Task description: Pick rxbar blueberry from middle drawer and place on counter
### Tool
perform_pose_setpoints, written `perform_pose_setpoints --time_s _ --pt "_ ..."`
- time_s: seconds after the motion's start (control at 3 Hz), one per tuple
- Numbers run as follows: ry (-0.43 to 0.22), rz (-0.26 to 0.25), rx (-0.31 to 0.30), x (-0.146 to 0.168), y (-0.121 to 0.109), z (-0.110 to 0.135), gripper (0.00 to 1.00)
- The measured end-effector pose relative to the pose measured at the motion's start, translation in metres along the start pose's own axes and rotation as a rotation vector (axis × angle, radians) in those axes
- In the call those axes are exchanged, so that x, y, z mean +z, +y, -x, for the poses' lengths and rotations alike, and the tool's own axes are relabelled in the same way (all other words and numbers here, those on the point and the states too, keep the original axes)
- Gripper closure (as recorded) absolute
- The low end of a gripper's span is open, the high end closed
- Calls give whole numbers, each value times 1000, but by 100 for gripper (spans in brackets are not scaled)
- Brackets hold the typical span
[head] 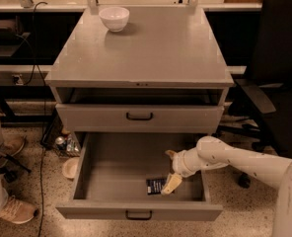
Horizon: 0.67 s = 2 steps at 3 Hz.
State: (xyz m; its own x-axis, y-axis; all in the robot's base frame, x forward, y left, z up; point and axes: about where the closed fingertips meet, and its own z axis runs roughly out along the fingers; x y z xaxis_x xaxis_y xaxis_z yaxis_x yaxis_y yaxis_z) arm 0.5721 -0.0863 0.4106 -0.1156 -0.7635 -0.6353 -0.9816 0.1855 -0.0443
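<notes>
The bar (155, 185) lies flat in the drawer (117, 158), long axis along the front. The gripper (167, 173), spread wide at its right end, grips nothing.

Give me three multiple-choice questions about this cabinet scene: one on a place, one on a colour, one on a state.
1. Where is the rxbar blueberry?
A. on the counter
B. in the middle drawer
C. inside the bowl

2. What colour is the bowl on the counter?
A. white
B. red
C. black

3. How is the gripper?
A. shut on the bar
B. open, beside the bar
C. above the bowl

Answers: B, it lies flat near the front of the pulled-out middle drawer; A, the bowl is plainly white; B, the gripper's fingers are spread inside the drawer.
</notes>
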Motion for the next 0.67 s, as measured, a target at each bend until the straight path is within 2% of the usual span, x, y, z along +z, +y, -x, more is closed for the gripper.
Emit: perform_pose_setpoints --time_s 0.67 --pt "36 -13 -24 22 6 -17 0"
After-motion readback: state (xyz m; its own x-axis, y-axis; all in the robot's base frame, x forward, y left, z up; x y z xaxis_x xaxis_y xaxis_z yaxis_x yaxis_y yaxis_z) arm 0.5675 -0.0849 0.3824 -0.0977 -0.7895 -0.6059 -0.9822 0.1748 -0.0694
